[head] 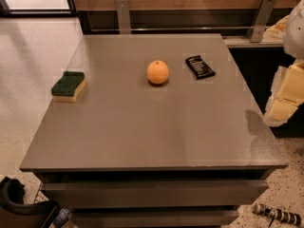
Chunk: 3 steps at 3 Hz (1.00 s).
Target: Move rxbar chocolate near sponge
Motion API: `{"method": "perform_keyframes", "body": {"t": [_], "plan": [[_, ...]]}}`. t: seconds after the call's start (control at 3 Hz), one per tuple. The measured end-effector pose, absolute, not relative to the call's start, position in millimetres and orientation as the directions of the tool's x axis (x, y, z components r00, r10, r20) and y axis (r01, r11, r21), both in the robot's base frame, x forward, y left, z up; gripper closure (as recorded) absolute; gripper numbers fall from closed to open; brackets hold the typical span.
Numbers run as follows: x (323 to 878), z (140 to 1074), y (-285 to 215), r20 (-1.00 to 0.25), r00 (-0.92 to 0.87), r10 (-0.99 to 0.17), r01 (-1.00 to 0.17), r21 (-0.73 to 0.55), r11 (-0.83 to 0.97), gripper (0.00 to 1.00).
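Note:
The rxbar chocolate (199, 66) is a flat black-wrapped bar lying on the grey table (142, 127), at the back right of its top. The sponge (69, 86), dark green on top with a pale yellow base, lies near the table's left edge. My gripper (285, 99) shows as pale yellow and white parts at the right edge of the view, beyond the table's right side. It is well clear of the bar and holds nothing that I can see.
A round orange (157, 72) sits between the bar and the sponge, just left of the bar. Two metal brackets (122, 14) rise behind the table against a wooden wall. Dark objects lie on the floor at the lower left (19, 205) and lower right (278, 215).

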State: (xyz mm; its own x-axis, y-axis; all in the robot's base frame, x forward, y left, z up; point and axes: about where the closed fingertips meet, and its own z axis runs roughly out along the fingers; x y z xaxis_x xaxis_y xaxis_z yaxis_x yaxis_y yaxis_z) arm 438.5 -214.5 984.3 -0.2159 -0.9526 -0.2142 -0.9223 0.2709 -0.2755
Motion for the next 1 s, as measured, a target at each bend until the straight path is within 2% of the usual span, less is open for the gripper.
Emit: {"method": "perform_keyframes", "body": {"t": [0.33,0.67,1.0], "plan": [[439,985,-214,-0.215,-0.216,-0.952,-0.921,-0.278,0.272,0.00],[465,979,-218,-0.268,-0.249,-0.931,-0.898,-0.296,0.325,0.00],[504,961,-225,-0.395,-0.325,-0.859,-0.838,-0.302,0.455,0.00]]}}
